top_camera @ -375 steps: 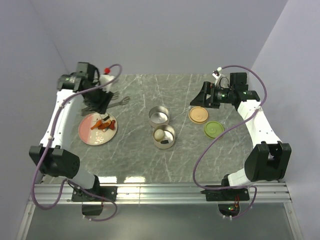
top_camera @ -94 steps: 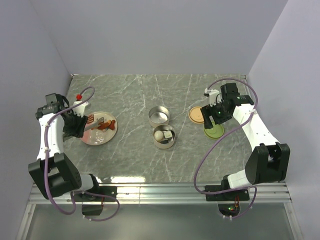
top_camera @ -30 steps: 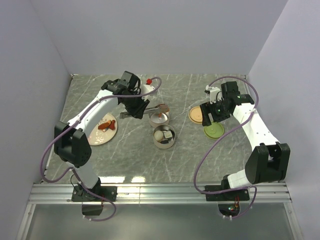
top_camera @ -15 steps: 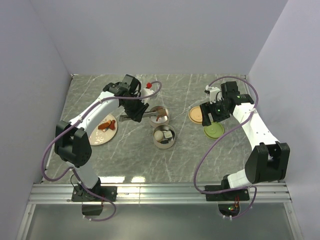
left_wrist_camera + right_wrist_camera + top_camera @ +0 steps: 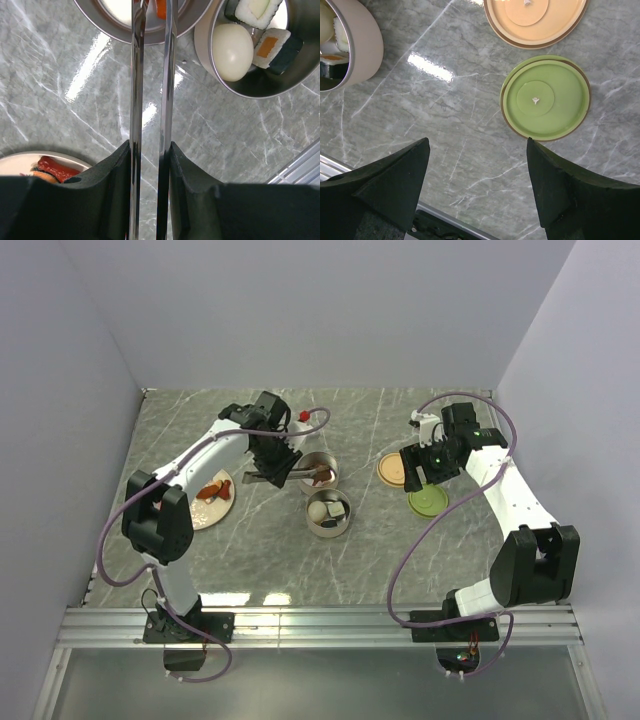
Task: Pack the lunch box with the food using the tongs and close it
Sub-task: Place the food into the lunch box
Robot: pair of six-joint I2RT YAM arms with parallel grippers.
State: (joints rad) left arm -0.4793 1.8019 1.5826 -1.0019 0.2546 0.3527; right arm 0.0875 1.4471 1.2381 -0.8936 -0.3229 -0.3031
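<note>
My left gripper (image 5: 272, 470) (image 5: 150, 147) is shut on the tongs (image 5: 136, 90) (image 5: 300, 472), squeezing the two slim arms nearly parallel. The tong tips reach over the far steel tin (image 5: 320, 480) (image 5: 100, 25) and pinch an orange-red chunk (image 5: 160, 7) there. The near tin (image 5: 328, 512) (image 5: 260, 85) holds a whitish ball (image 5: 232, 45) and dark-and-white pieces (image 5: 277, 47). The pale orange lid (image 5: 395, 470) (image 5: 535, 17) and the green lid (image 5: 427, 501) (image 5: 545, 97) lie flat on the table. Above the lids hangs my right gripper (image 5: 425, 465) (image 5: 477, 145), open and holding nothing.
A pink plate (image 5: 205, 512) (image 5: 15, 161) with orange-red food (image 5: 55, 167) sits left of the tins. The grey marble table (image 5: 260, 540) ends in a metal rail at the near edge. Purple cables loop off both arms.
My left arm has carried the tongs and the chunk a little right and down, so the tips are now over the far tin. The right arm has moved down and sideways.
</note>
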